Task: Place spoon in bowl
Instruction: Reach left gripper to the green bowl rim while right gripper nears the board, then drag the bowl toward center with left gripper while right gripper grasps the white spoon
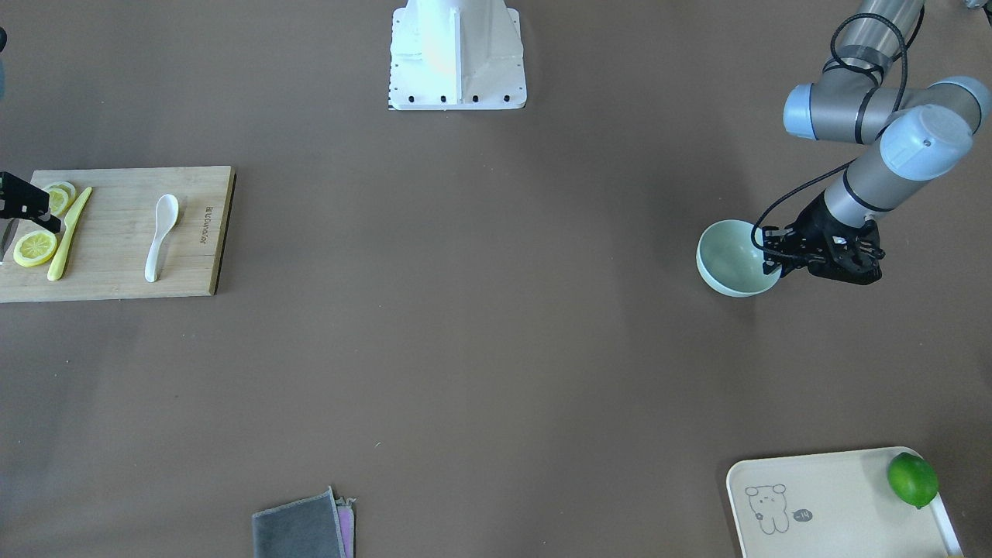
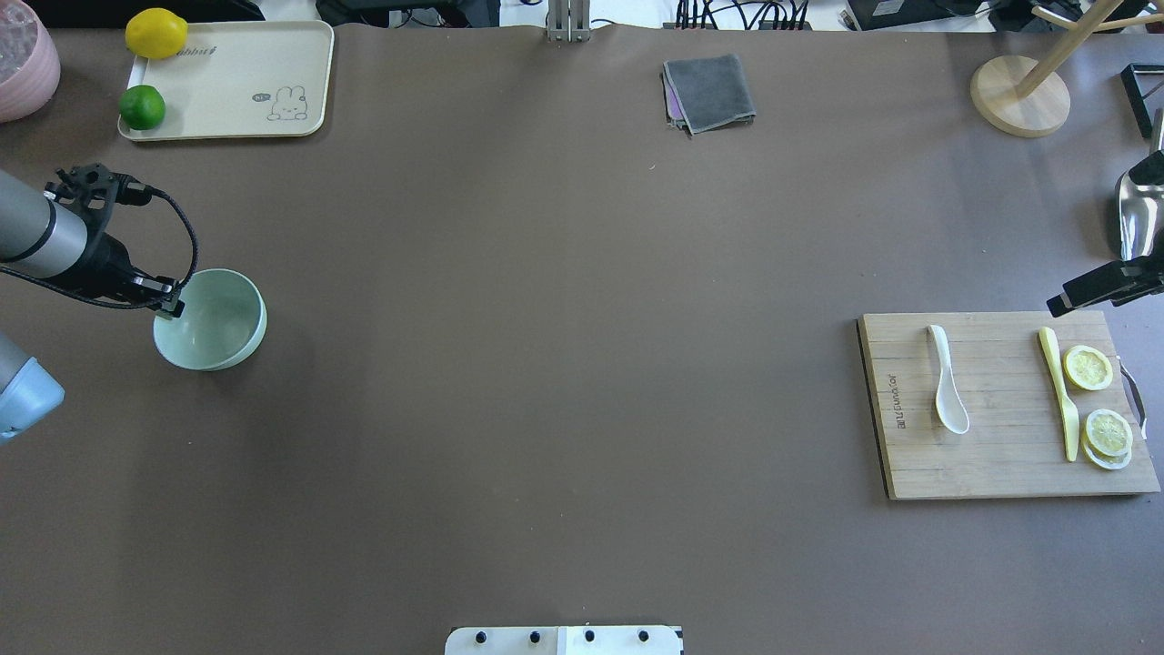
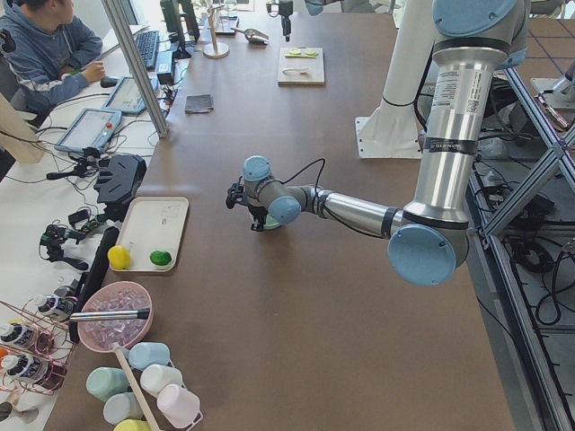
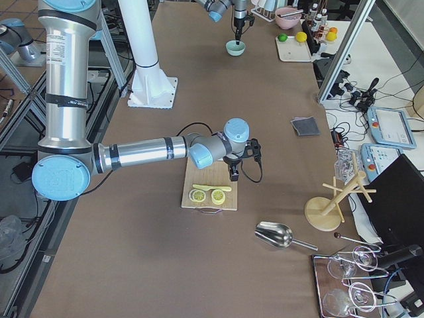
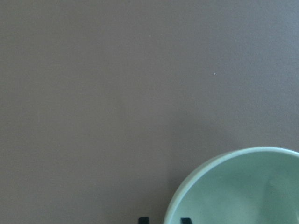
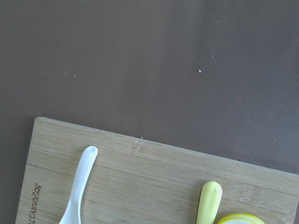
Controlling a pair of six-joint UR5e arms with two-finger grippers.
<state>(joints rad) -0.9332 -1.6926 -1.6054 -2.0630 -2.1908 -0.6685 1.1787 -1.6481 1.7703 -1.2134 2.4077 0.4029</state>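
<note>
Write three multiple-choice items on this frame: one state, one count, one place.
1. The round pale mint-green bowl is: A overturned; B upright and holding no utensil; C stacked on a plate.
2. Fruits on the cream rectangular tray: A one; B two; C four.
3. The small glossy white soup spoon lies: A in that bowl; B on that tray; C on the bamboo cutting board.
1 B: its hollow faces up, no utensil in it. 2 B: a yellow lemon and a green lime. 3 C: beside the yellow plastic knife.
</note>
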